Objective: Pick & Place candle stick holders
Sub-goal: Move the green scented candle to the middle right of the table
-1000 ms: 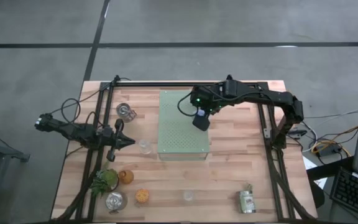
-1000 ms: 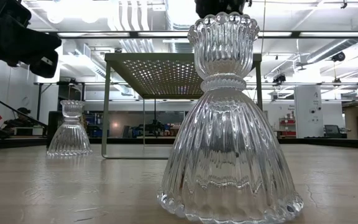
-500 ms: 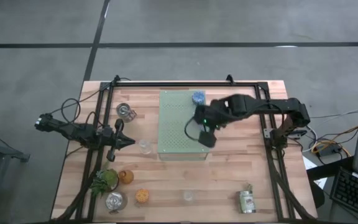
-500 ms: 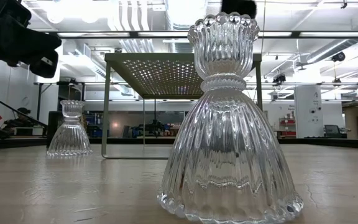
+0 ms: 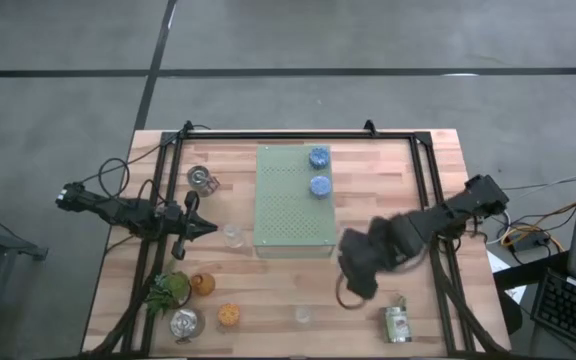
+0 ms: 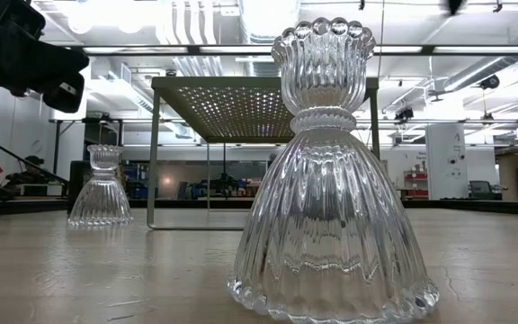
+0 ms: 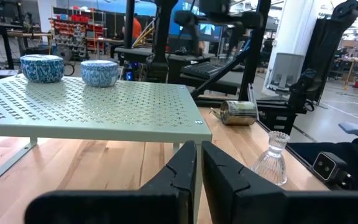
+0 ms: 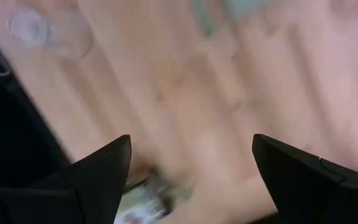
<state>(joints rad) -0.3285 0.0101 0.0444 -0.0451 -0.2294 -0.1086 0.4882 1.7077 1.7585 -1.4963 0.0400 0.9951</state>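
- Your right gripper [image 5: 356, 275] hangs over bare wood just off the near right corner of the pale green board [image 5: 293, 225], its fingers [image 8: 98, 174] spread wide with nothing between them; that reads as an empty tool between picks
- Two blue holders [image 5: 319, 172] stand along the board's right edge, in its far half, one just behind the other, so the raised board looks like the drop-off place and the right-hand column is being filled first
- The closest loose piece to your right gripper is the silver holder [image 5: 398, 324], lying on its side near the front right of the table; tipped like that it may roll, so plan a grasp across its body
- A tiny clear glass holder [image 5: 303, 316] stands at the front edge, right before the low camera; its twin [image 5: 233, 234] stands just beside the board's left edge
- Your left gripper [image 5: 190, 228] waits by that twin, fingers [image 7: 182, 174] pressed together and holding nothing
- Left of it lie the rest: a silver holder [image 5: 202, 179] farther back, the amber one [image 5: 202, 284] touching the plant sprig [image 5: 169, 290], another silver [image 5: 184, 323] and the orange [image 5: 229, 316] near the front
- Seven holders remain off the board, so in my judgement the job is early
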